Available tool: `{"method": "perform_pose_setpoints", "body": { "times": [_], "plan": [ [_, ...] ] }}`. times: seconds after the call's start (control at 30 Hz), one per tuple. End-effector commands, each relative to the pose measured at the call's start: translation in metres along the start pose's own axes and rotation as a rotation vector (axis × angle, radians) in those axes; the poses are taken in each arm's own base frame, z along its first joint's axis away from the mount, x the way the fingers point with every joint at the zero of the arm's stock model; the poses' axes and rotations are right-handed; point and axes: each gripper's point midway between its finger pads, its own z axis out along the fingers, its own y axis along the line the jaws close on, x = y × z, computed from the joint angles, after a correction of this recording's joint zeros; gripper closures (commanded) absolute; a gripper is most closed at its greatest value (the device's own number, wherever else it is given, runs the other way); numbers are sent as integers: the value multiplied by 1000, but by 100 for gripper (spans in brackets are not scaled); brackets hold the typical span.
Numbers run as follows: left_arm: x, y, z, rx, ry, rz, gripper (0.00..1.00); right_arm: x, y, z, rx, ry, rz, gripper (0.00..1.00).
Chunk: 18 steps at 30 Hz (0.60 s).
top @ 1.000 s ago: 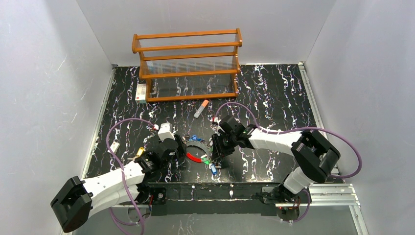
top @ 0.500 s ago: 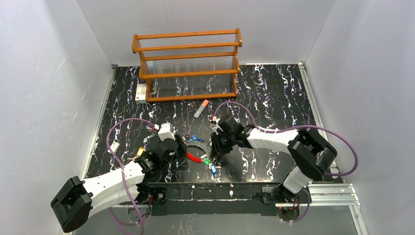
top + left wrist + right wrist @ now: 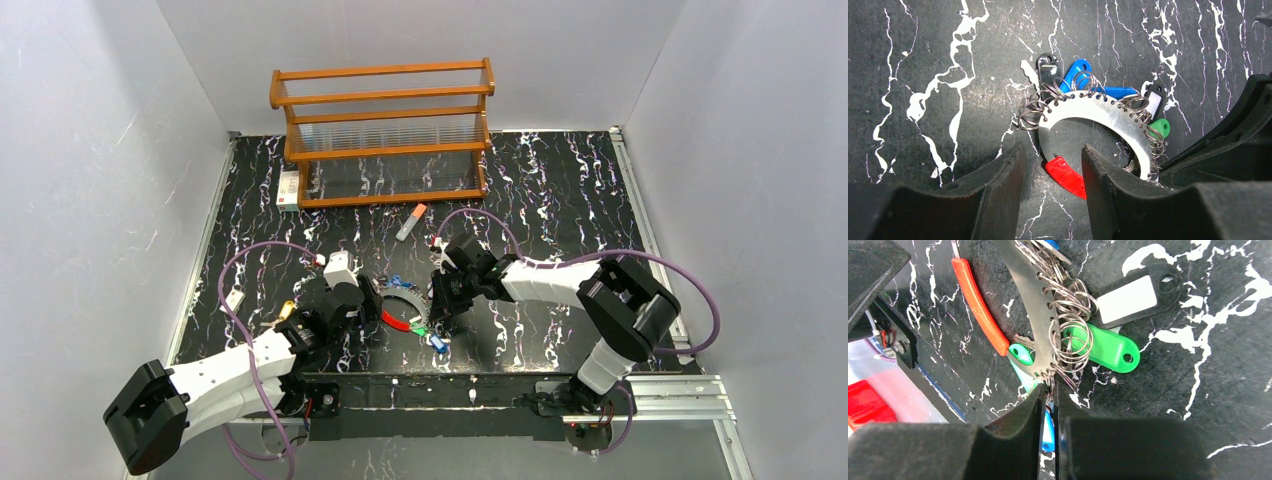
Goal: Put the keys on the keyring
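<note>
The keyring (image 3: 1083, 104) lies on the surface (image 3: 923, 50), arching open toward 6 o'clock, ends hidden by fingers (image 3: 998, 200). Left pincer (image 3: 1050, 155) gapes astride its red end; right pincer (image 3: 1050, 395) nearly closed at the tip, grip unclear.

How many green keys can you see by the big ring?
2. One big green key lies right of the wire loops; a smaller green key pokes out between the keyring and its red piece. Others may hide underneath.

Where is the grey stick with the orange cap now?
In the top view the grey stick lies on the table just in front of the wooden rack, slightly right of its middle.
</note>
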Motion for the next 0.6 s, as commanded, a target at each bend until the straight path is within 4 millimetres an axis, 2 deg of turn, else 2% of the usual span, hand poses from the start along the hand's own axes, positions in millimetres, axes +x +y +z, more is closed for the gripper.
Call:
{"method": "perform_pose_setpoints", "body": {
  "times": [0.0,0.1,0.17,0.23,0.27,0.33,0.37,0.43,0.57],
  "plan": [
    [-11,-6,-2,9,-28,-9,57,-2,8,5,-65,-2,5,85],
    [-13,-7,-2,16,-29,-5,57,-3,10,3,-76,-3,5,94],
    [-14,-8,-3,19,-32,-1,57,-5,12,0,-76,-8,0,96],
    [-14,-8,-3,21,-34,2,57,-6,13,-4,-70,-10,-11,93],
    [-15,-8,-3,21,-37,2,57,-7,12,-6,-64,-12,-17,87],
    [-15,-8,-3,22,-37,6,58,-8,12,-10,-47,-19,-26,68],
    [-15,-8,-3,21,-37,5,58,-10,11,-13,-38,-27,-32,63],
    [-15,-9,-3,24,-37,7,58,-13,10,-18,-18,-46,-44,61],
    [-14,-8,-3,23,-34,7,58,-20,18,-28,-29,-76,-71,68]
  ]
}}
